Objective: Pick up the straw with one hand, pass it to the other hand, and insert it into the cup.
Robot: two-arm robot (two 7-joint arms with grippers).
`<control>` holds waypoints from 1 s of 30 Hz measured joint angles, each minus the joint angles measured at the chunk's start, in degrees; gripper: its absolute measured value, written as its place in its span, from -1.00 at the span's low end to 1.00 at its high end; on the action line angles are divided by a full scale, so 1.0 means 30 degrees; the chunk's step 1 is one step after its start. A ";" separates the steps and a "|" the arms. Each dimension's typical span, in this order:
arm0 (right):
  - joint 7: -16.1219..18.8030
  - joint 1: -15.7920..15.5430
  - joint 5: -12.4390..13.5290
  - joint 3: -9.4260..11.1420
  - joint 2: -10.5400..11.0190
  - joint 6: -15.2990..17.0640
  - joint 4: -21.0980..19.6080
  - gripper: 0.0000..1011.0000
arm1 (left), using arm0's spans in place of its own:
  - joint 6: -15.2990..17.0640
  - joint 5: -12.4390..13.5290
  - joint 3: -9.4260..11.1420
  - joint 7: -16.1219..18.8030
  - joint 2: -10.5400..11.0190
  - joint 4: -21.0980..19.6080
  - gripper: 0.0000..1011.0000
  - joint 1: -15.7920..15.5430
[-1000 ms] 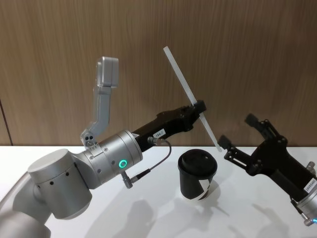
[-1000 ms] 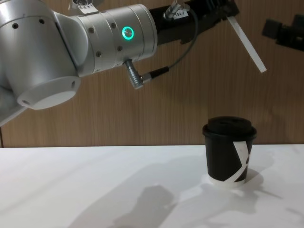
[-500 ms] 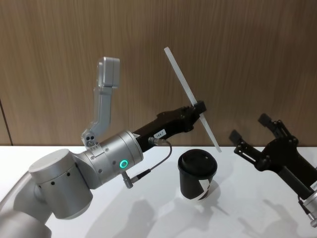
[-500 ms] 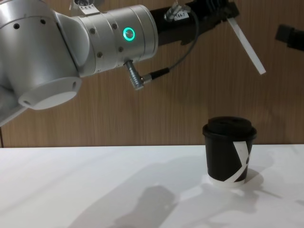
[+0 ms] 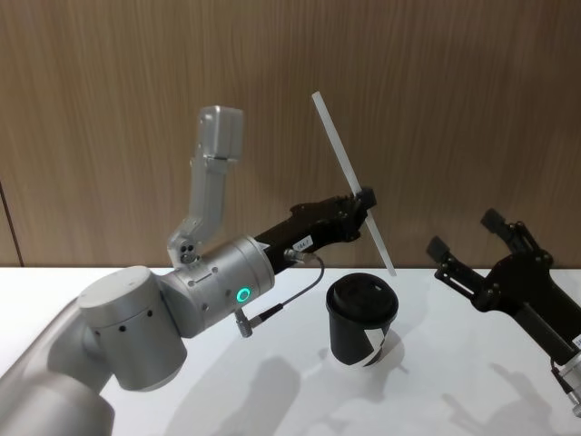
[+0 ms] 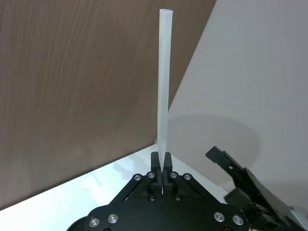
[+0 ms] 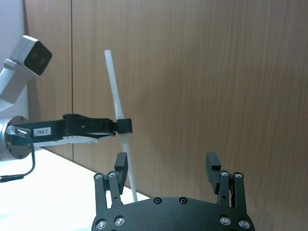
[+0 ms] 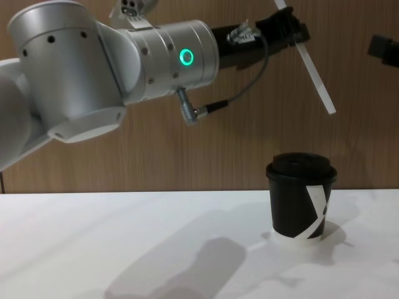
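Note:
My left gripper (image 5: pixel 366 196), long and black on a silver wrist with a green ring light, is shut on the straw (image 5: pixel 340 150) below its middle. The white straw (image 8: pixel 316 81) leans steeply, its lower end hanging above the right edge of the cup (image 8: pixel 301 198). The black lidded cup (image 5: pixel 361 320) stands upright on the white table. My right gripper (image 5: pixel 467 234) hovers open to the right of the straw, apart from it. In the right wrist view, the straw (image 7: pixel 113 86) passes behind its left finger. The left wrist view looks up along the straw (image 6: pixel 163 96).
A wood-panelled wall stands right behind the table (image 8: pixel 124 237). A grey cable (image 8: pixel 240 93) loops under the left wrist. The left arm's silver wrist (image 5: pixel 213 291) fills the space left of the cup.
The left arm has shifted and turned slightly, so the straw stands a little steeper with its lower end nearer the cup. The right gripper drew back to the right, then held.

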 joint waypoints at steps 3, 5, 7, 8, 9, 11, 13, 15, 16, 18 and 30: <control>-0.0049 -0.0016 -0.0008 0.0009 -0.0005 0.0017 -0.0007 0.98 | -0.0121 0.0218 0.0193 0.0139 -0.0129 0.0396 -0.98 -0.0268; -0.0095 -0.0020 -0.0015 0.0019 -0.0010 0.0030 -0.0013 0.98 | -0.0209 0.0387 0.0347 0.0233 -0.0228 0.0719 -0.98 -0.0481; -0.0113 -0.0023 -0.0018 0.0024 -0.0011 0.0039 -0.0016 0.98 | -0.0260 0.0490 0.0453 0.0284 -0.0286 0.0934 -0.98 -0.0619; -0.0119 -0.0024 -0.0021 0.0024 -0.0013 0.0042 -0.0017 0.98 | -0.0308 0.0591 0.0548 0.0327 -0.0333 0.1102 -0.98 -0.0733; -0.0134 -0.0027 -0.0024 0.0027 -0.0016 0.0050 -0.0020 0.98 | -0.0342 0.0653 0.0601 0.0360 -0.0357 0.1183 -0.98 -0.0791; -0.0148 -0.0029 -0.0028 0.0032 -0.0018 0.0056 -0.0023 0.98 | -0.0410 0.0813 0.0745 0.0422 -0.0413 0.1404 -0.98 -0.0943; -0.0166 -0.0034 -0.0033 0.0036 -0.0018 0.0062 -0.0026 0.98 | -0.0467 0.0946 0.0860 0.0462 -0.0452 0.1570 -0.98 -0.1053; -0.0176 -0.0037 -0.0033 0.0042 -0.0019 0.0066 -0.0030 0.98 | -0.0553 0.1132 0.1018 0.0512 -0.0491 0.1772 -0.98 -0.1199; -0.0181 -0.0039 -0.0033 0.0045 -0.0019 0.0067 -0.0032 0.98 | -0.0584 0.1202 0.1049 0.0529 -0.0498 0.1802 -0.98 -0.1226; -0.0195 -0.0043 -0.0034 0.0048 -0.0019 0.0072 -0.0033 0.98 | -0.0712 0.1436 0.1196 0.0573 -0.0525 0.1947 -0.98 -0.1343; -0.0232 -0.0052 -0.0033 0.0056 -0.0018 0.0091 -0.0033 0.98 | -0.1479 0.2816 0.1936 0.0802 -0.0460 0.2163 -0.98 -0.1619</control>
